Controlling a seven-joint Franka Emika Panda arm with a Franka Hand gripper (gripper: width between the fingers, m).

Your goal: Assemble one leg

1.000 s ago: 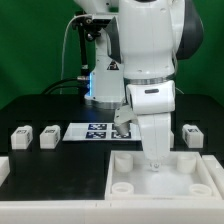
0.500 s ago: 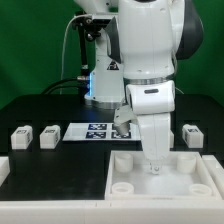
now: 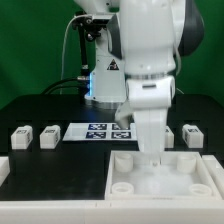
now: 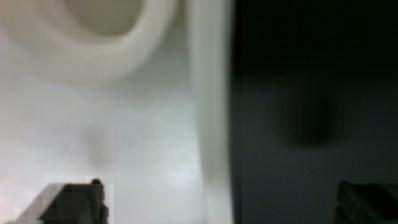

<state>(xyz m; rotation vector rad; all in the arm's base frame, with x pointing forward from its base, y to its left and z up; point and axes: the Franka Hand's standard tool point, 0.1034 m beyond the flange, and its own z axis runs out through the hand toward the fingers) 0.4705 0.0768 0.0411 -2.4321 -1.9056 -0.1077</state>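
Note:
My gripper [image 3: 150, 160] hangs low over the far wall of the large white tray [image 3: 192, 182]. In the wrist view its jaws stand wide apart, and the gripper [image 4: 217, 203] is open and empty, straddling the tray's edge. One fingertip is over the white tray floor [image 4: 125, 120] and the other over the dark table. A round corner hole [image 4: 98, 20] of the tray shows ahead. Small white legs with marker tags lie on the black table: two at the exterior view's left [image 3: 20, 136] [image 3: 48, 135] and two at the right [image 3: 192, 133].
The marker board [image 3: 95, 131] lies flat behind the tray, partly hidden by the arm. A white block [image 3: 4, 168] sits at the exterior view's left edge. The robot's base and cables stand at the back.
The hand has turned at the wrist and shifted slightly up and back toward the tray's far wall. The legs and the tray have not moved.

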